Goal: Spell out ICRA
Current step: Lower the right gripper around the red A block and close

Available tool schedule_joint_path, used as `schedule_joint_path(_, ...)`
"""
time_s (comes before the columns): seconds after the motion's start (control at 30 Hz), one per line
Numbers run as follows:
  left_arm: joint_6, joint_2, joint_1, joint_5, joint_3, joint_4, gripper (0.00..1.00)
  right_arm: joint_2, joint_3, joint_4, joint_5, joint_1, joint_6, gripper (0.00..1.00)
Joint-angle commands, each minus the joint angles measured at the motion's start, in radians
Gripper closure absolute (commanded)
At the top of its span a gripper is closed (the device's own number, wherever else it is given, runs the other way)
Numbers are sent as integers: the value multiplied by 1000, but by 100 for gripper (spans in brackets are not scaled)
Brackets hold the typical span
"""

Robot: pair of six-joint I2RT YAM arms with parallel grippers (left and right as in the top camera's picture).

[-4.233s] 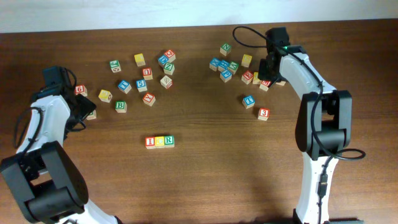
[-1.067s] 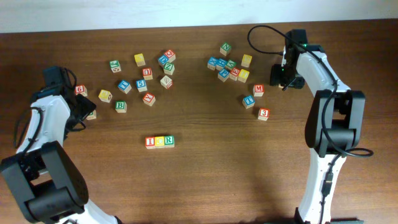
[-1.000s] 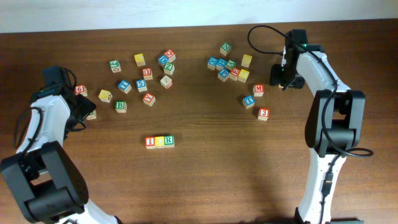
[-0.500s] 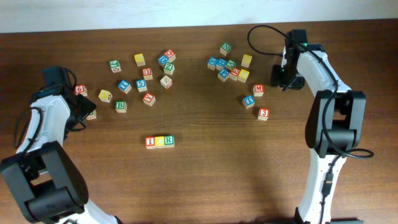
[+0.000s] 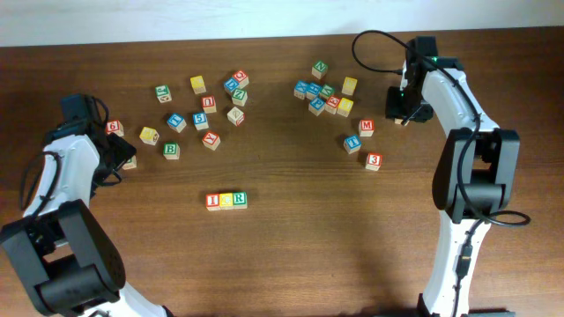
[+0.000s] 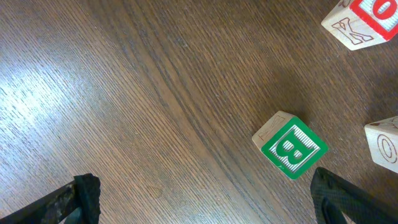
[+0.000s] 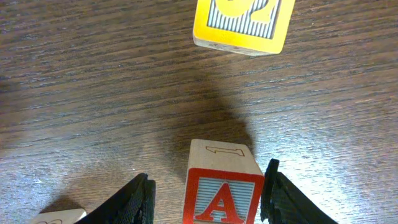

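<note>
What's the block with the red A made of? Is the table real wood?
The A block looks like pale bare wood: faint grain on its plain side, with the red letter painted or printed on. The table looks like dark brown wood with a slight sheen; its grain could be printed laminate, so real wood is uncertain.

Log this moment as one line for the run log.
right hand: open, straddling A cube, unclamped | left hand: open, empty | I C R row: laid, A missing

dark wooden table (image 7: pixel 74 93) with visible grain and faint sheen; red-lettered a cube (image 7: pixel 222 183) of pale smooth wood.
</note>
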State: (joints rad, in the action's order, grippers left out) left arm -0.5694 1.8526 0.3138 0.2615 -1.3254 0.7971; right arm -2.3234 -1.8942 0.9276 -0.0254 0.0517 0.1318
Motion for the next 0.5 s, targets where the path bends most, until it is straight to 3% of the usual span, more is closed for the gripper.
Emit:
schedule_joint_path(0.0, -3, -22, 2, 4, 4, 1, 0, 42, -21, -1, -13, 2, 0, 52)
schedule_joint_path(0.3, -3, -22, 2, 4, 4, 1, 1, 42, -21, 0, -38, 2, 0, 53)
schedule_joint_path(0.47, -3, -22, 2, 4, 4, 1, 1, 42, -21, 1, -39, 2, 0, 64)
